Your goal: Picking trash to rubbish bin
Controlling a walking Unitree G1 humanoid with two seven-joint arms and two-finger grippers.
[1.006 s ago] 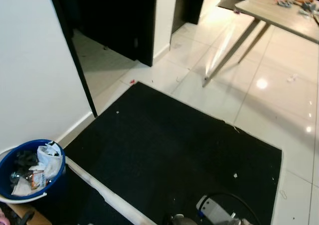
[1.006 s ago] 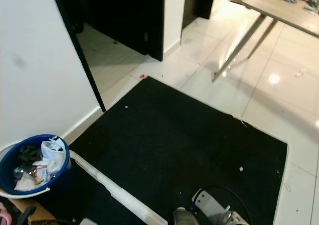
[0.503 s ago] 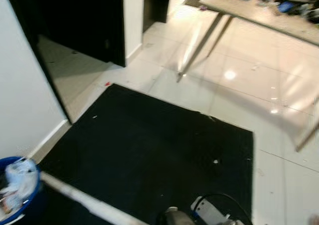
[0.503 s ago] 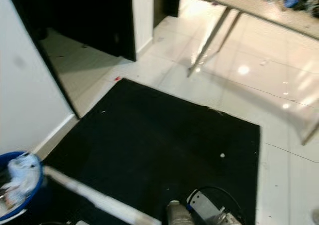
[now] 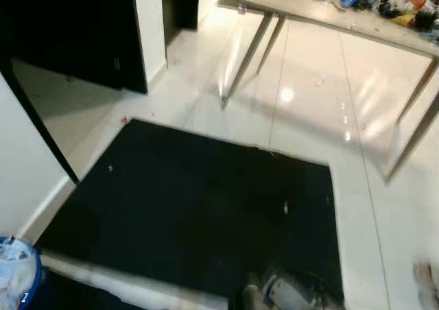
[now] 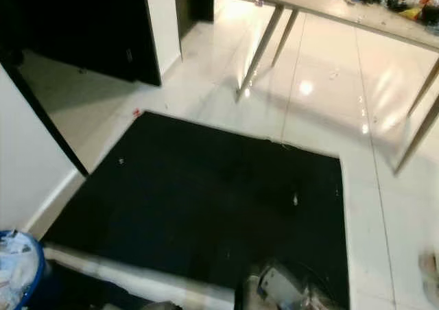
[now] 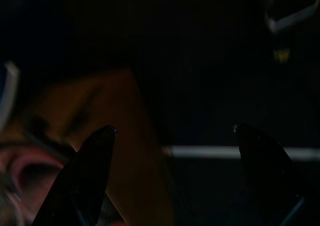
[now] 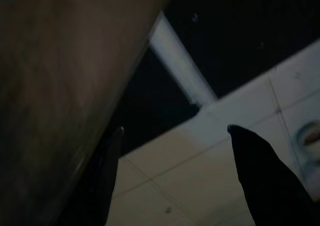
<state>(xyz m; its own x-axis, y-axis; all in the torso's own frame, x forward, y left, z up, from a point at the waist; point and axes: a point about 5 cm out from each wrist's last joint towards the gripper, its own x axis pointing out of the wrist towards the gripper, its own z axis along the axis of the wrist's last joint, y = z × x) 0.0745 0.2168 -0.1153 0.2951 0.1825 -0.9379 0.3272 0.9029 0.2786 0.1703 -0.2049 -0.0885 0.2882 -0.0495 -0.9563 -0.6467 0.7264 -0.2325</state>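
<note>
the blue rubbish bin (image 6: 17, 272), stuffed with white bags and wrappers, sat at the robot's near left beside the white wall, just past a pale strip edging the black mat (image 5: 206, 207). small white scraps (image 5: 285, 208) lay on the mat. a cluttered wooden table (image 6: 329, 1) stood far across the glossy tiles. the left gripper (image 7: 172, 136) and right gripper (image 8: 175, 136) both hung spread apart, holding nothing.

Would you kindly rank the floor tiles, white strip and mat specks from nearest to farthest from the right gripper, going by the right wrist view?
1. Floor tiles, just ahead of the right gripper.
2. White strip, past the tiles.
3. Specks on the black mat, beyond the strip.
</note>
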